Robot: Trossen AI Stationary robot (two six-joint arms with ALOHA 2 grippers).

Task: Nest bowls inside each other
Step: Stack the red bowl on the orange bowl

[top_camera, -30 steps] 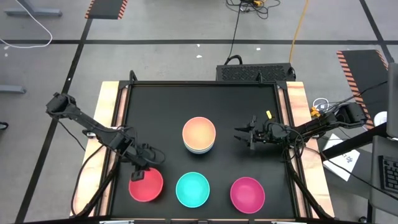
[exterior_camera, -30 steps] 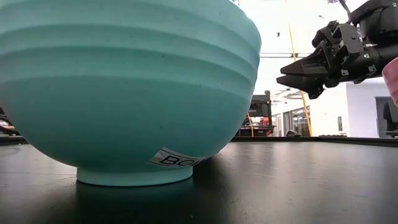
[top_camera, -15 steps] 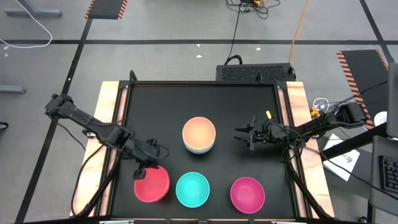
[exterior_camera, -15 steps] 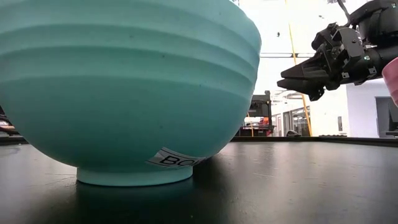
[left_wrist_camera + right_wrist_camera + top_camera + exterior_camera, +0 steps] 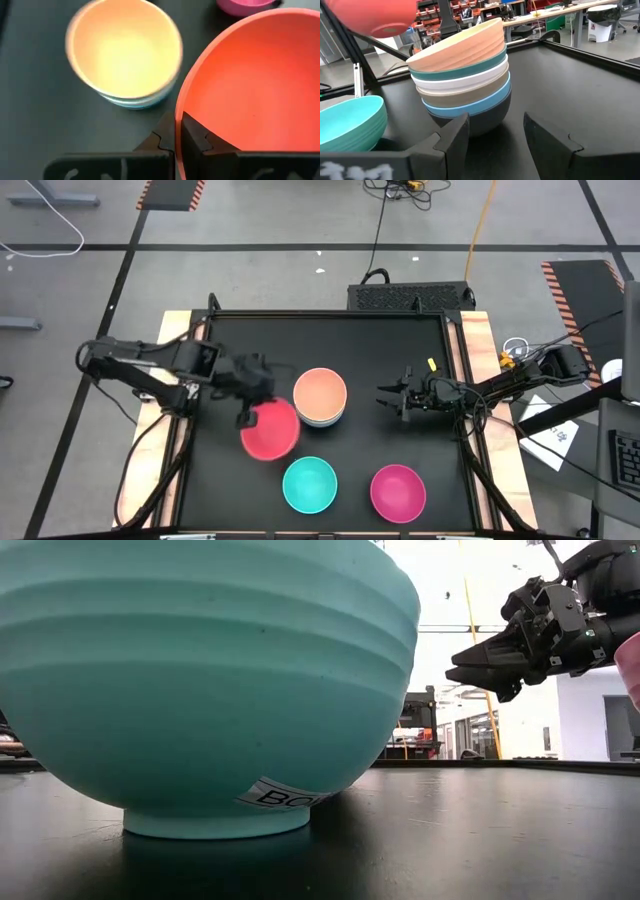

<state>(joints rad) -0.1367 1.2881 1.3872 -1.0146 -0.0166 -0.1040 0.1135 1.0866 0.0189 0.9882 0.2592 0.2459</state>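
Closest to the front edge of the table [image 5: 200,500] you've got the turquoise bowl [image 5: 309,485] near the middle and the magenta bowl [image 5: 398,491] toward the front right corner, both sitting loose and not nested yet. A bit further in, the left gripper [image 5: 243,418] is clamped onto the rim of the red-pink bowl [image 5: 270,429], one finger inside and one outside, and the bowl looks lifted off the tabletop, just left of the stack [image 5: 321,398]. That stack sits around the middle of the table with the peach-orange bowl [image 5: 460,47] on top, and the right wrist view shows several more under it, a black one at the bottom. The right gripper [image 5: 393,399] waits on the stack's right side, jaws spread, holding nothing. To do this step well, I'd say get the red-pink bowl high enough to clear the peach rim, centre it over the opening, level it out since a rim pinch tends to tilt it, then lower until it seats before letting go. Coming in low would probably shove the whole stack sideways.
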